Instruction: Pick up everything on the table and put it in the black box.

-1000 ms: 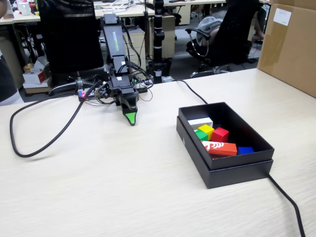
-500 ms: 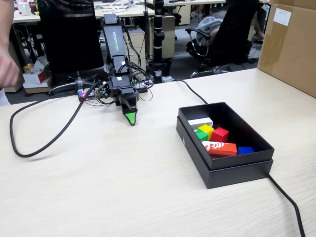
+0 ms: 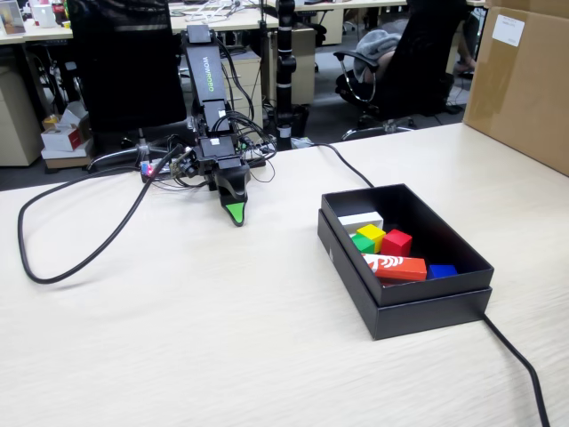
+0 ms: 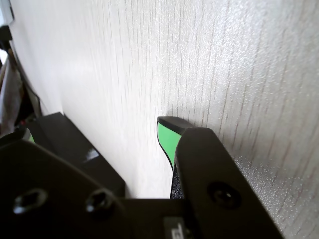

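Nothing on the desk [image 3: 222,338] is shifting between the earlier pictures and now: arm, cubes and box are all sitting where they were. Only the background is changing, where a person's arm seen at the left edge half a second ago is no longer showing.

Judging by the fixed view, the task is looking finished. The green cube [image 3: 361,242], yellow cube [image 3: 372,234] and red cube [image 3: 396,242] are all lying inside the black box [image 3: 351,254], clustered near its left wall, alongside a white oblong block [image 3: 359,218], a red-orange block with white marking [image 3: 396,266] and a small blue piece [image 3: 442,270]. No loose item is showing on the bare wood, so nothing appears left to collect.

The claw [image 3: 235,213] is resting tip-down near the desk, well apart from the box, holding nothing. In the wrist view its jaws are lying one behind the other [image 4: 172,137], so I cannot tell whether they are together or apart.

The desk is showing a pale beige wood grain, smooth and matte. The box is shallow matte black cardboard with a nested double rim. The cubes are plain, sharp-edged and glossy. A thick black cable [image 3: 84,253] is looping across the surface.
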